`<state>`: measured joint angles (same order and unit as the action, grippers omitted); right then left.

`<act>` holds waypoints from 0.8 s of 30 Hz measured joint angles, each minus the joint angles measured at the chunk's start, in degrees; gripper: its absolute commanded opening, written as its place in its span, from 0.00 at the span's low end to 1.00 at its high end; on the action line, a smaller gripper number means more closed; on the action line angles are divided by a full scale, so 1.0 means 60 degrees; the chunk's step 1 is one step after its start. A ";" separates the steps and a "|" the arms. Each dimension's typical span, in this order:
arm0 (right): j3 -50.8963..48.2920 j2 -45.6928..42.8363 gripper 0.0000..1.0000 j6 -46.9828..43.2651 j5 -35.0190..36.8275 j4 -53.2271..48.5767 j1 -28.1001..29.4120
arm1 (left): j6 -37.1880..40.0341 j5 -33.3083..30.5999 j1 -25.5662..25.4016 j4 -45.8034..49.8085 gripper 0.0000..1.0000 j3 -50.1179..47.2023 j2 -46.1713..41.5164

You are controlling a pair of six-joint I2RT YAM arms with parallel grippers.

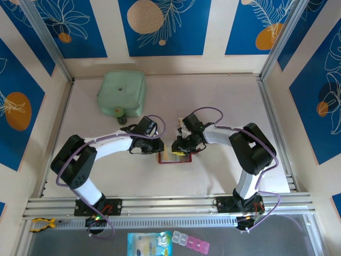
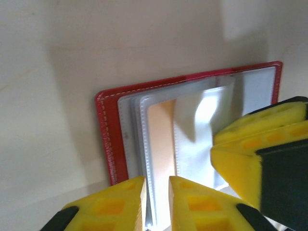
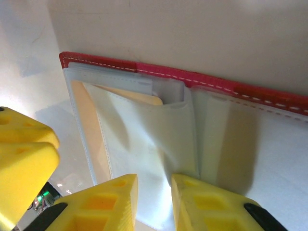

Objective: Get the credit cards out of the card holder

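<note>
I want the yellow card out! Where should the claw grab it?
I'd pinch the yellowish card by its bare corner beside the card holder's stitched edge, coming flat from that edge: it is thin, and a pale pocket covers the rest.

Card holder [image 2: 108,134] red leather-look, stitched; pockets [image 3: 144,144] glossy clear plastic; table [image 2: 48,72] smooth matt

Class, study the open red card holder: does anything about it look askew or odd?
Yes. The clear sleeves inside the card holder bulge and crease instead of lying flat, with a yellowish card showing through them. Nothing looks torn or spilled.
</note>
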<state>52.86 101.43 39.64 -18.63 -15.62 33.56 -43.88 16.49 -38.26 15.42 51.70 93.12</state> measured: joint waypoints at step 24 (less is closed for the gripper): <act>-0.1100 0.0029 0.21 0.0237 -0.1843 0.1727 -0.0809 | -0.1322 0.0889 -0.0066 -0.1734 0.37 -0.0248 0.0627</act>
<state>46.26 101.60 41.06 -29.69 -5.26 28.71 -51.81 21.82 -38.65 5.02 50.22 96.88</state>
